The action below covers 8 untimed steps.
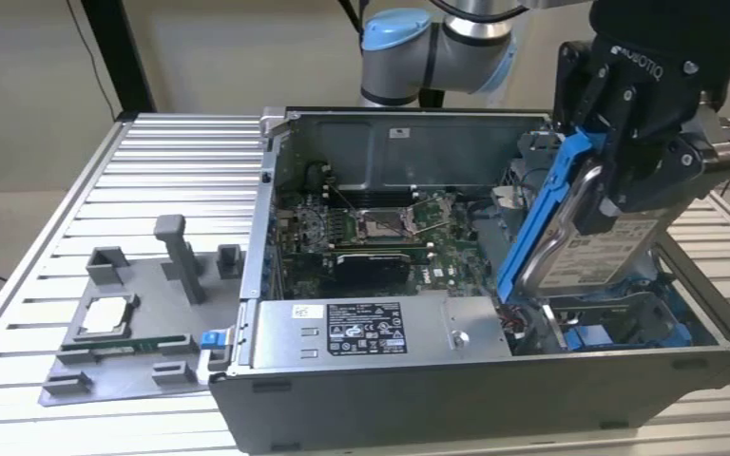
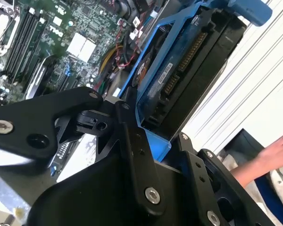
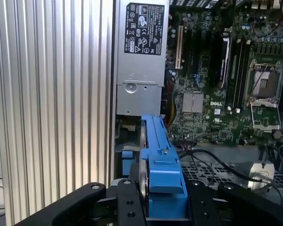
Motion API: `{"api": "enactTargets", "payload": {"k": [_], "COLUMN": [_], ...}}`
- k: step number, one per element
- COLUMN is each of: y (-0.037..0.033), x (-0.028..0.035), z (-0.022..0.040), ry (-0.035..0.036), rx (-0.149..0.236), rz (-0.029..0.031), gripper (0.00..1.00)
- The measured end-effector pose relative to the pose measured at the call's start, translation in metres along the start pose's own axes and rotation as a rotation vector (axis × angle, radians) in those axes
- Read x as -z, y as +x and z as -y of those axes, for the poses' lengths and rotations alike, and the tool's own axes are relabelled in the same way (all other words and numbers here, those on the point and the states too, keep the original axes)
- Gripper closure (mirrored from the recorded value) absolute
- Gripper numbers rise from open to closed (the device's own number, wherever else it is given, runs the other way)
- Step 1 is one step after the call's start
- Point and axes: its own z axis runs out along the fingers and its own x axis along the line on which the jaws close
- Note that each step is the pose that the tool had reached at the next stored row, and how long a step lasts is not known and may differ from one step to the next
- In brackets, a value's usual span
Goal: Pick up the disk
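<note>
Fingers (image 1: 619, 142) of the black gripper (image 1: 600, 176) are clamped on the flat silver-grey metal disk (image 1: 593, 252) in its blue plastic bracket (image 1: 546, 204), held tilted, lifted above the open grey computer case (image 1: 467, 389) near its right front corner.

In the exterior view the gripper (image 1: 638, 171) covers the upper part of the disk (image 1: 593, 252), and the picture's top edge cuts off the arm. The disk's lower end is in view. In the second wrist view a person's hand (image 2: 276, 150) is blurred and cut off at the edge.
</note>
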Motion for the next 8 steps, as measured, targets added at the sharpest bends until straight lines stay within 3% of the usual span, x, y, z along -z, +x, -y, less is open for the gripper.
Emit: {"api": "enactTargets", "payload": {"k": [8], "y": [0.0052], "x": [-0.0029], "z": [0.0210], "ry": [0.0000], "rx": [0.000], "rz": [0.0000], "gripper": [1.00]}}
